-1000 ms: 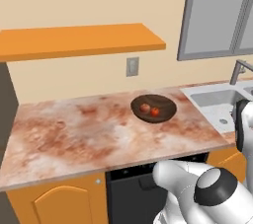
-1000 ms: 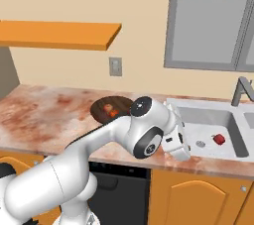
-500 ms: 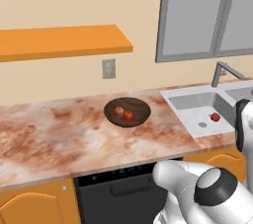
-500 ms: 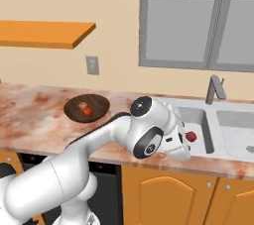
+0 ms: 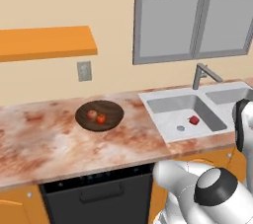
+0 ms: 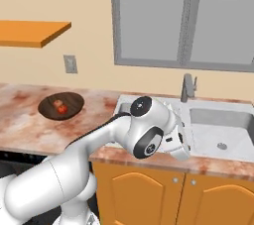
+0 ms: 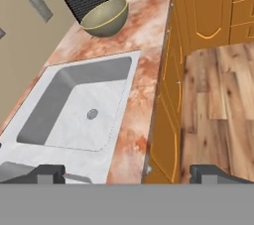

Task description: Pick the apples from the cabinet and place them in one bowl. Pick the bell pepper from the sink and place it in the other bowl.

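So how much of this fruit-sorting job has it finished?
The apple half looks done: two apples sit in the dark bowl on the counter. The open end effector holds nothing. Left: the bell pepper lies in the sink, and the olive-green bowl beside the sink's other basin is empty.

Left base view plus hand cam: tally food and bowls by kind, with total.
Apples, in the dark bowl: 2
Bell pepper, in the left sink basin: 1
Dark bowl on the counter: 1
Olive-green bowl on the counter past the sink: 1
Total: 5
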{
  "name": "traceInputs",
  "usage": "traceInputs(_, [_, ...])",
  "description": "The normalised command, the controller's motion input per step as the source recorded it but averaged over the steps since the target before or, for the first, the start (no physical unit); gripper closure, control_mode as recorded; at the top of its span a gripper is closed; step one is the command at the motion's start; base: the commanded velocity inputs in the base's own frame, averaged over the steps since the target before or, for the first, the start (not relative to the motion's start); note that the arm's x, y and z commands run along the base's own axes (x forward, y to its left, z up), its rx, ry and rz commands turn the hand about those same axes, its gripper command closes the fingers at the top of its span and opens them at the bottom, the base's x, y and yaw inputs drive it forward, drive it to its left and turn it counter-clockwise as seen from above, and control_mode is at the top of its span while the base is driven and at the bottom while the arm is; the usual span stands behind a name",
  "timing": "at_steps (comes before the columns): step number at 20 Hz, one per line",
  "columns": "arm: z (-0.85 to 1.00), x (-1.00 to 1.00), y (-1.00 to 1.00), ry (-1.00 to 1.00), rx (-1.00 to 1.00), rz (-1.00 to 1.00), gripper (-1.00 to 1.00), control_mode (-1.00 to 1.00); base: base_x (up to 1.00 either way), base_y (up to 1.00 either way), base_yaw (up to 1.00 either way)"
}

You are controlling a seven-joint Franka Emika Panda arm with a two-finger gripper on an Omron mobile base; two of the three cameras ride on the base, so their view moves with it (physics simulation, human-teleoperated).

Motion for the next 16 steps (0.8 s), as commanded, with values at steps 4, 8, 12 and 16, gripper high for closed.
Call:
traceInputs(4, [0.00,0.00,0.00,0.00,0.00,0.00,-1.00,1.00,0.02,-0.57,0.00])
traceInputs(8, [0.00,0.00,0.00,0.00,0.00,0.00,-1.00,1.00,0.03,-0.57,0.00])
traceInputs(12, [0.00,0.00,0.00,0.00,0.00,0.00,-1.00,1.00,0.04,-0.56,0.00])
traceInputs(16, [0.00,0.00,0.00,0.00,0.00,0.00,-1.00,1.00,0.06,-0.56,0.00])
